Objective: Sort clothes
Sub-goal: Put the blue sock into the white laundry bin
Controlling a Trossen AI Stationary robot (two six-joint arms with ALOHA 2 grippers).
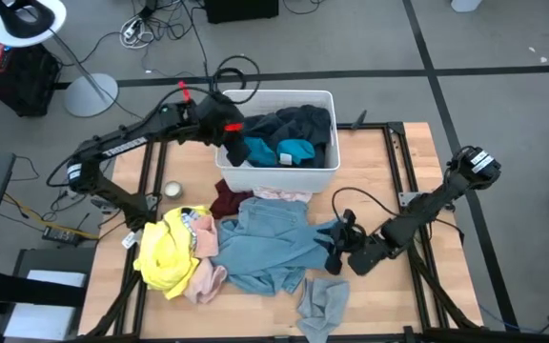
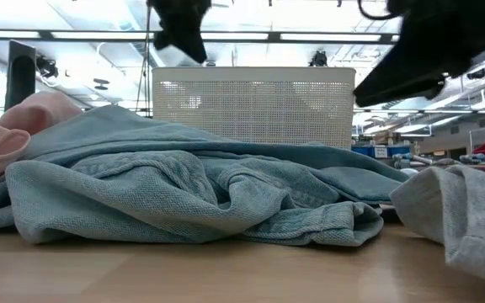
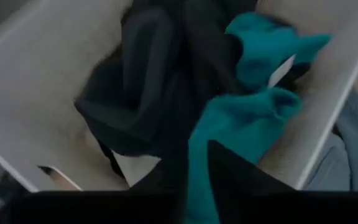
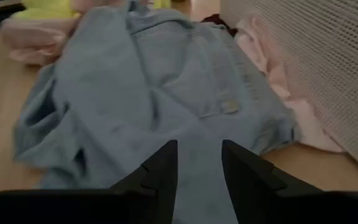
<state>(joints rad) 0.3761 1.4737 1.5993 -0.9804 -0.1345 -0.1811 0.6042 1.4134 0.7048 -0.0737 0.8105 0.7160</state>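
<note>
The white bin (image 1: pixel 279 176) stands at the table's far middle and holds dark clothes (image 1: pixel 298 122) and a teal garment (image 1: pixel 294 151). My left gripper (image 1: pixel 234 138) hangs over the bin's left part, open, and a strip of the teal garment (image 3: pixel 247 118) runs between its fingers. On the table lie a light blue denim garment (image 1: pixel 270 248), a yellow one (image 1: pixel 165 250), a salmon pink one (image 1: pixel 208 281), a maroon one (image 1: pixel 229 198) and a grey one (image 1: pixel 324 303). My right gripper (image 1: pixel 336 243) is open above the denim's right edge (image 4: pixel 166 93), clear of it. My left gripper comes slanting down from the table's left side over the bin. One end of the teal garment (image 3: pixel 197 180) lies in the gap between its two fingers, and the rest rests on the dark clothes in the bin. Whether the fingers touch the cloth, I cannot tell.
A pale pink cloth (image 1: pixel 279 195) lies against the bin's near wall. A small roll (image 1: pixel 172 190) sits on the bare wood at the left. There is bare table to the right of the bin and along the right edge.
</note>
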